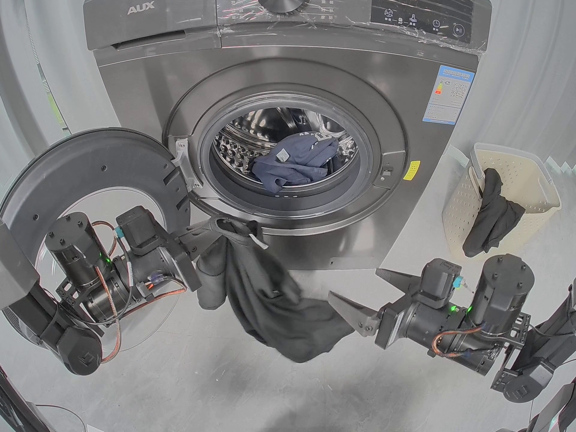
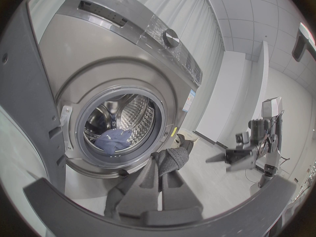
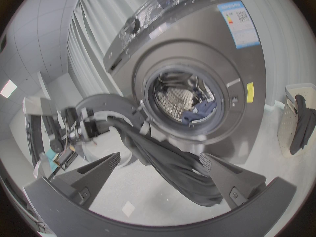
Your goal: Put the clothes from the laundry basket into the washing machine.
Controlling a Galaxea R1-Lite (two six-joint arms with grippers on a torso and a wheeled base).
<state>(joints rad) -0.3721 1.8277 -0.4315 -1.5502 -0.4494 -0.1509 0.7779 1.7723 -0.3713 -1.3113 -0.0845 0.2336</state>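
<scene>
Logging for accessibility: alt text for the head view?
The left gripper, shut on a dark grey garment, holds it hanging before the open grey front-loading washing machine, whose drum holds a blue garment. The open right gripper sits beside the hanging cloth; a cream perforated laundry basket with black clothing stands at right.

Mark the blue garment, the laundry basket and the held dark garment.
blue garment (image 1: 294, 163), head view, its middle
laundry basket (image 1: 458, 206), head view, perforated side wall
held dark garment (image 1: 270, 307), head view, hanging part

Washing machine (image 1: 150, 85) bears logo (image 1: 140, 8), blue label (image 1: 448, 94), yellow sticker (image 1: 411, 170); print seemingly unreadable.
</scene>
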